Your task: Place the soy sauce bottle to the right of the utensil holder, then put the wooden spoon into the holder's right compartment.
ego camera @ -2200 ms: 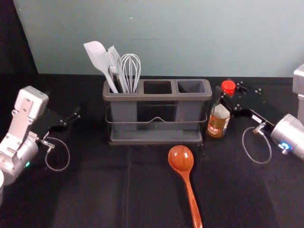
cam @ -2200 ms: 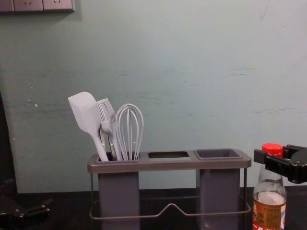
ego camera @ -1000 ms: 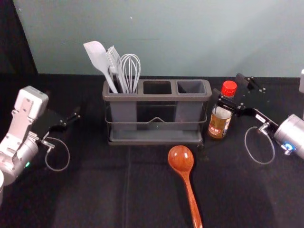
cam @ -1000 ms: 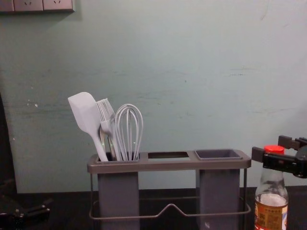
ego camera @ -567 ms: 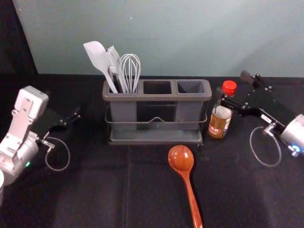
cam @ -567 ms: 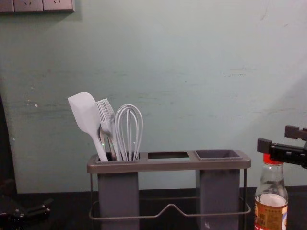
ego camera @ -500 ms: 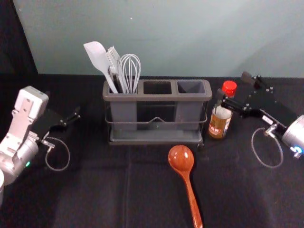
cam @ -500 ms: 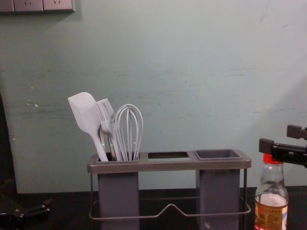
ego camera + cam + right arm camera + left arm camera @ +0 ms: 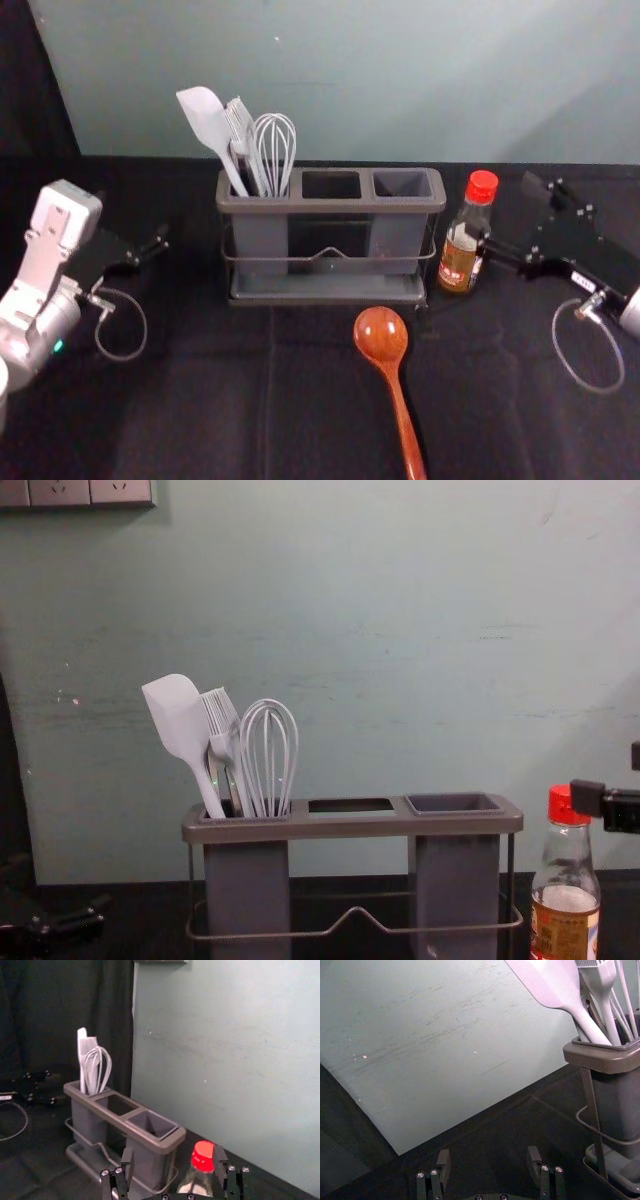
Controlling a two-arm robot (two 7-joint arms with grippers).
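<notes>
Fingers parted, empty: right gripper, just right of upright soy sauce bottle; left gripper, idle at left; hazard: bottle toppling, if a fingertip snags it.

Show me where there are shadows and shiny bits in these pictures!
Head view: a soft shadow on the wall at the right, and a little shine on the bowl of the wooden spoon; chest view: a faint shadow on the wall at the right too; left wrist view: bright light on the spatula.
</notes>
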